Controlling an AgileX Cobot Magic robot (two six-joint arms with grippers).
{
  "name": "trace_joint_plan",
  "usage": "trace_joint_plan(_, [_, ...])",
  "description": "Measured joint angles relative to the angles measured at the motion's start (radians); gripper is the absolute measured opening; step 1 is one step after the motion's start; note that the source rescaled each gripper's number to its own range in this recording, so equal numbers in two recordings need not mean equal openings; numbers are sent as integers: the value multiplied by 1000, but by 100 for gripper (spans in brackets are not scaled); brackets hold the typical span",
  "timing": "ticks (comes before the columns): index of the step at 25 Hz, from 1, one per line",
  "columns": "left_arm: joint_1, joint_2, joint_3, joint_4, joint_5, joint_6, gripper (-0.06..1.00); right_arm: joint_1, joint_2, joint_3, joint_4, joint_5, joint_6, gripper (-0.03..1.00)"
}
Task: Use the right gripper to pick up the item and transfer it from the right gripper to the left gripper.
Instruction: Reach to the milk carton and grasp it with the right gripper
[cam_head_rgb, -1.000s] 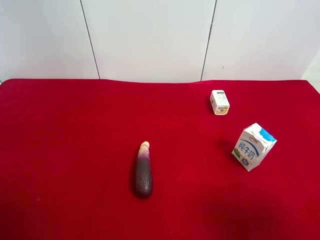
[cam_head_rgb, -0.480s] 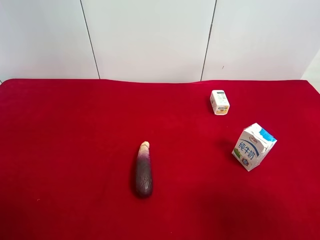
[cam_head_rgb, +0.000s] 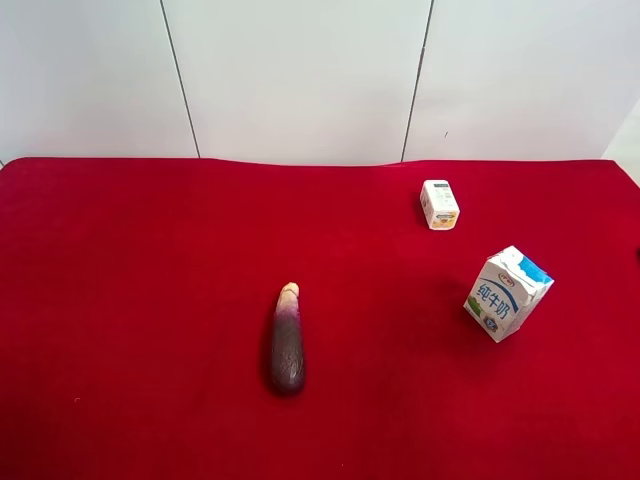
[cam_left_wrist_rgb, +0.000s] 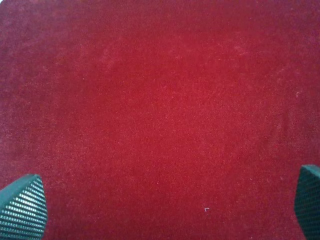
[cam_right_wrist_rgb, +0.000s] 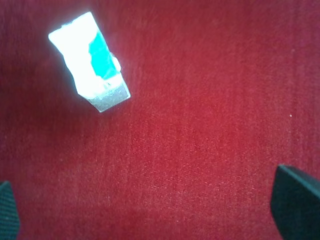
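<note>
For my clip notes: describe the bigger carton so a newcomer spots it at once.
On the red tablecloth, look past the dark eggplant near the middle to the exterior high view's right side, where two cartons sit. The milk carton is the nearer one: larger than the small box, white with a blue top corner and blue lettering.

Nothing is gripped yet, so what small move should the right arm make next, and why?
Probably shift the right gripper toward the milk carton until it sits between the fingers: they are open and empty, and the carton is off-centre.
</note>
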Motion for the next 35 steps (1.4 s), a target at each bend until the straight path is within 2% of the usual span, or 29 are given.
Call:
trace_joint_plan(6, [0, 0, 0, 0, 0, 0, 100, 64, 223, -94, 0, -15, -42, 100])
trace_joint_plan(8, [0, 0, 0, 0, 0, 0, 100, 103, 340, -148, 0, -22, -88, 100])
trace_joint_plan(14, [0, 0, 0, 0, 0, 0, 100, 154, 494, -213, 0, -31, -149, 100])
trace_joint_plan(23, [0, 0, 0, 0, 0, 0, 100, 160, 708, -228, 0, -71, -191, 100])
trace_joint_plan(35, [0, 0, 0, 0, 0, 0, 100, 160, 856, -228, 0, -156, -191, 100])
